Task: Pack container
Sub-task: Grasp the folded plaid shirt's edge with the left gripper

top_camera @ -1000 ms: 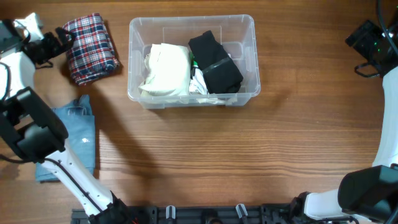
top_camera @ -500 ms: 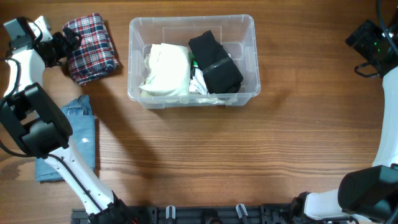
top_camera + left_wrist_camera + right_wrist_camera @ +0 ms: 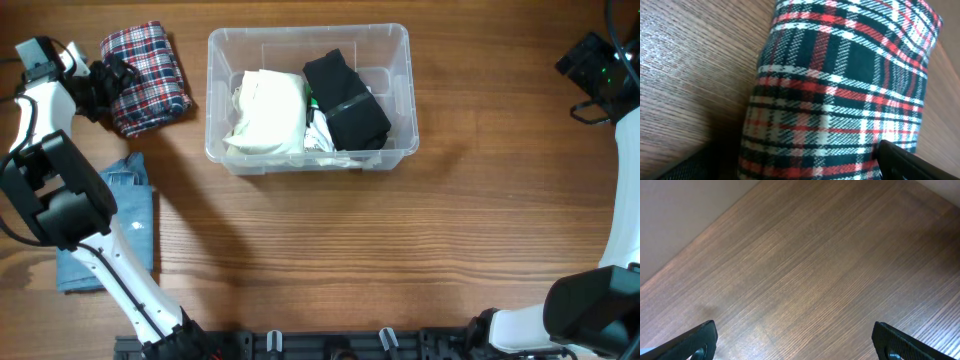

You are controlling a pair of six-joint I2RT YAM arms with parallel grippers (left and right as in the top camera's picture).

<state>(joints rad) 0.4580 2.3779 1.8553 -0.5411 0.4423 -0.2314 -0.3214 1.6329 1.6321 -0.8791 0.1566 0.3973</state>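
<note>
The clear container point(image 3: 399, 40) stands at the table's upper middle and holds a cream garment point(image 3: 268, 110) on its left and a black garment point(image 3: 346, 100) on its right. A folded plaid garment point(image 3: 150, 75) lies left of the container and fills the left wrist view point(image 3: 850, 80). My left gripper point(image 3: 108, 80) is open at the plaid garment's left edge, a finger on either side of it point(image 3: 800, 167). My right gripper point(image 3: 795, 342) is open and empty over bare wood at the far right of the table point(image 3: 598, 75).
A folded light blue denim garment point(image 3: 115, 225) lies at the left edge, below the plaid one. The wooden table point(image 3: 400, 240) stretches in front and to the right of the container.
My left gripper has moved right, up against the plaid garment's left edge. The right arm has not moved.
</note>
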